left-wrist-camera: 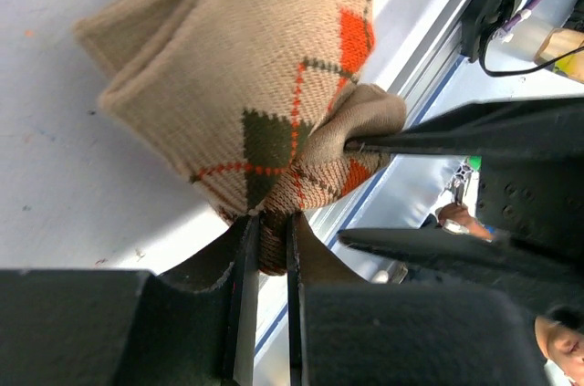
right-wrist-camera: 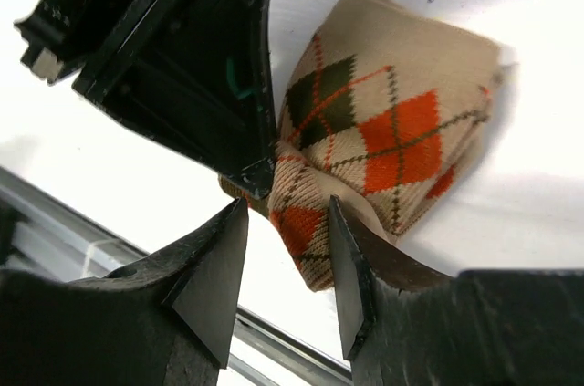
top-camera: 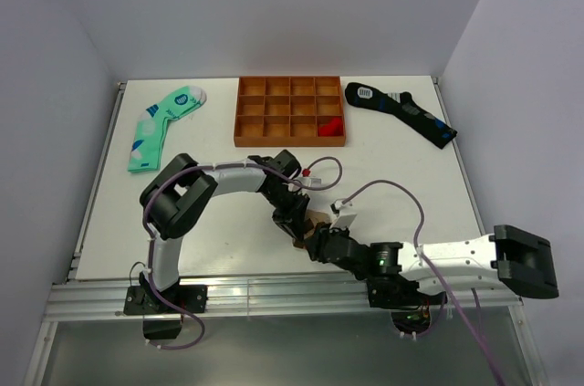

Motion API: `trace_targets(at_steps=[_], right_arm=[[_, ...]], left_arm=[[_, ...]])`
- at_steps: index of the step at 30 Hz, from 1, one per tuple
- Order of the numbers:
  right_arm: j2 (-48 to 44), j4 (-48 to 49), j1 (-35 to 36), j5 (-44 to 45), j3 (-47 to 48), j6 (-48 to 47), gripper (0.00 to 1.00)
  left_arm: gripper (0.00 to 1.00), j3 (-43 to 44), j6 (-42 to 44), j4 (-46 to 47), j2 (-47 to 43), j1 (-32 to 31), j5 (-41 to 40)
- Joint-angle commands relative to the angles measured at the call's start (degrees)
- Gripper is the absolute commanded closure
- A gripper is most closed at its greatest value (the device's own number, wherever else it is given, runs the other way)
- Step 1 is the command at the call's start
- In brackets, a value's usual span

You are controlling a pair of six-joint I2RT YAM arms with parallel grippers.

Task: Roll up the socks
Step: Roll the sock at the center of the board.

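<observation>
Big white table (top-camera: pixel 100 222), and all the action sits at the middle of its near edge. The orange tray (top-camera: pixel 290 142) is at the far edge, the mint-green sock (top-camera: pixel 160 126) toward the far-left corner and the black sock (top-camera: pixel 401 112) toward the far-right. All are well apart, so nothing blocks.

The argyle sock (left-wrist-camera: pixel 246 67) lies folded and bunched. It looks soft, light and limp, likely to unfold, so it is best gripped through its stacked layers. The left gripper (left-wrist-camera: pixel 269 222) has its jaws pinching one corner tight. The right gripper (right-wrist-camera: pixel 287 222) has its jaws part-open, straddling the neighbouring end. Only the grippers crowd each other.
</observation>
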Motion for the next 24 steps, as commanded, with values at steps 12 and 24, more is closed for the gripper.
trace_targets(at_steps=[12, 24], right_arm=[[18.95, -16.61, 9.70, 8.15, 10.79, 9.74, 0.48], [39.43, -34.73, 11.20, 10.71, 29.43, 8.78, 0.45]], left_arm=[[1.00, 3.98, 3.65, -3.12, 2.13, 3.41, -2.57], [1.00, 5.65, 5.14, -5.75, 3.54, 5.87, -3.09]])
